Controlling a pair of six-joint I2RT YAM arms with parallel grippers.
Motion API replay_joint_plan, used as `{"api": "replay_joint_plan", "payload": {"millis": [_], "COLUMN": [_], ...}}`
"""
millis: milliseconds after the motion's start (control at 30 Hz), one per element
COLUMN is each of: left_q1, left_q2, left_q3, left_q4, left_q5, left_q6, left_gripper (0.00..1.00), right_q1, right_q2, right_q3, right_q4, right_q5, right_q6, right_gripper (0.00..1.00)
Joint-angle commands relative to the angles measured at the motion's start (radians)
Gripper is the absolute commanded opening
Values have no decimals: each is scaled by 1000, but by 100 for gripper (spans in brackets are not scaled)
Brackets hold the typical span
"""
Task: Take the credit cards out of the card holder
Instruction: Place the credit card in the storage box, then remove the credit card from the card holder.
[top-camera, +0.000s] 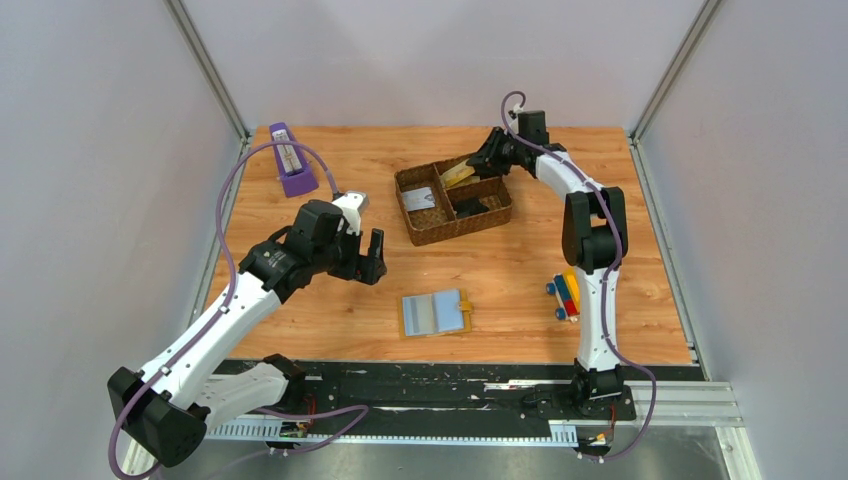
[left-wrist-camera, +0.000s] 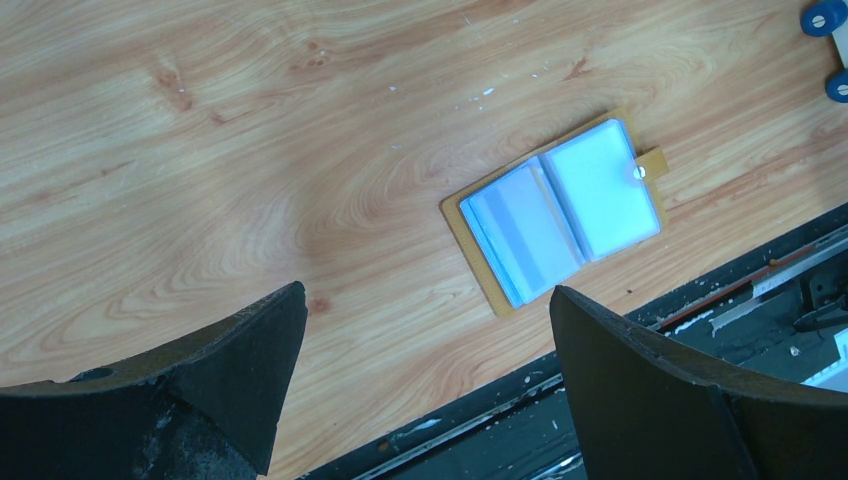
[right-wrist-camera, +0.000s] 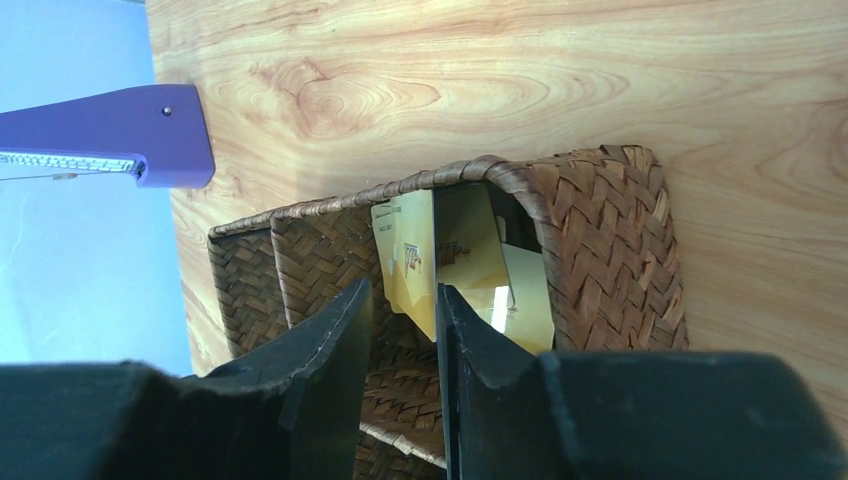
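A: Where is the holder (top-camera: 435, 313) seen?
B: It is laid open and flat on the surface (top-camera: 300, 310), close to the near edge and about midway between the two arms. The blue-grey pockets are turned upward, and the yellow tab (left-wrist-camera: 652, 163) is seen on its right side.
A: How is the left gripper (left-wrist-camera: 425, 300) set?
B: It is held wide open above the bare surface, left of the holder and a little farther back. Nothing is held, and the holder is not touched.
A: And the right gripper (right-wrist-camera: 403, 300)?
B: It is set at the far right compartment of the tray (top-camera: 432, 237), which is placed at the far middle of the surface. Its fingers (right-wrist-camera: 330, 340) are parted by a narrow gap, and nothing is seen clamped between them. Yellow cards (right-wrist-camera: 470, 260) are leaned in that compartment, just beyond the fingertips.
A: What else is kept in the tray?
B: A white card (top-camera: 420, 198) is seen in the left compartment and a dark thing (top-camera: 470, 207) in the near right one; what it is cannot be told.
A: Is anything else laid out?
B: A purple thing (top-camera: 293, 160) is stood at the far left, and a toy (top-camera: 565, 295) with blue wheels is laid on the right, beside the right arm.
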Motion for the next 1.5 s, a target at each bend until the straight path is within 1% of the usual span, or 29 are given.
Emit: {"api": "replay_joint_plan", "payload": {"millis": [0,367,633,767,900,1000,1100,1200,1300,1467], "left_q1": [-2,-2,-2,-2,-2,-1,-1,-2,-2,-1], "left_q2": [-4,8,8,20,55,58,30,-2,-23,-57], "left_q3": [38,35,23,14,-5,-27,-54,-48,-19,26], "left_q4": [12,22,15,16,17,32,52,33,-16,-67], "left_q5": [-9,2,48,96,136,160,139,71,-4,-111], "left_q6": [17,8,-27,-65,-101,-122,-146,-143,-129,-71], "left_gripper": [100,100,100,100,100,99,100,100,100,100], "right_q1": [10,11,13,37,79,131,208,316,426,601], "right_q2": [23,19,-97,-217,-376,-488,-589,-670,-732,-783], "right_q3": [61,134,96,19,-135,-274,-411,-524,-616,-700], "right_q4": [-29,-102,-162,-196,-197,-197,-201,-203,-205,-206], "right_q5": [42,45,63,86,135,197,289,362,450,566], "right_q6": [-58,-120,-155,-157,-130,-105,-64,-15,41,134], "right_gripper": [32,32,33,33,33,34,36,38,44,50]}}
